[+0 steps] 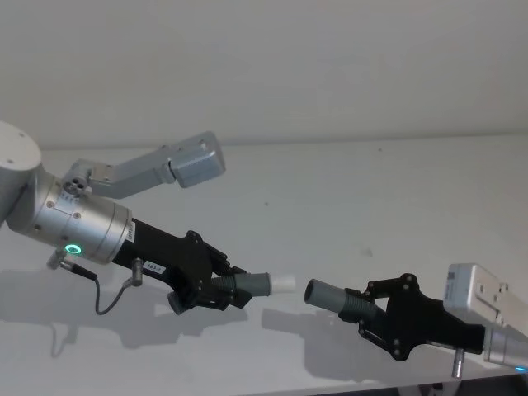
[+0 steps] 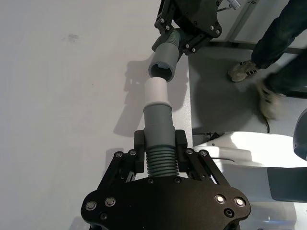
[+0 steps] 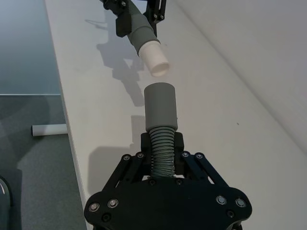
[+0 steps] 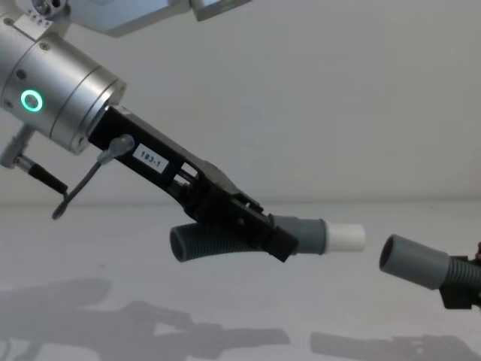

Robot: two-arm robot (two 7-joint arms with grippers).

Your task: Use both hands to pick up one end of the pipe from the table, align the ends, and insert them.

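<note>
Both pieces hang above the white tabletop at lower centre of the head view: the left gripper has its jaws clamped on the ribbed hose with the white tube end, the right gripper clamps the hose with the open grey cuff. A small gap separates the ends. For a clean insertion, the smooth rigid-looking tube should probably be levelled onto the matte cuff's axis, then pushed straight.

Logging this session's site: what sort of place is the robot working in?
Probably a robotics lab or test room. The plain matte white table stands against a bare white wall and carries nothing but the job; beside it is grey floor with a loose white tube, and a standing person's shoes.
</note>
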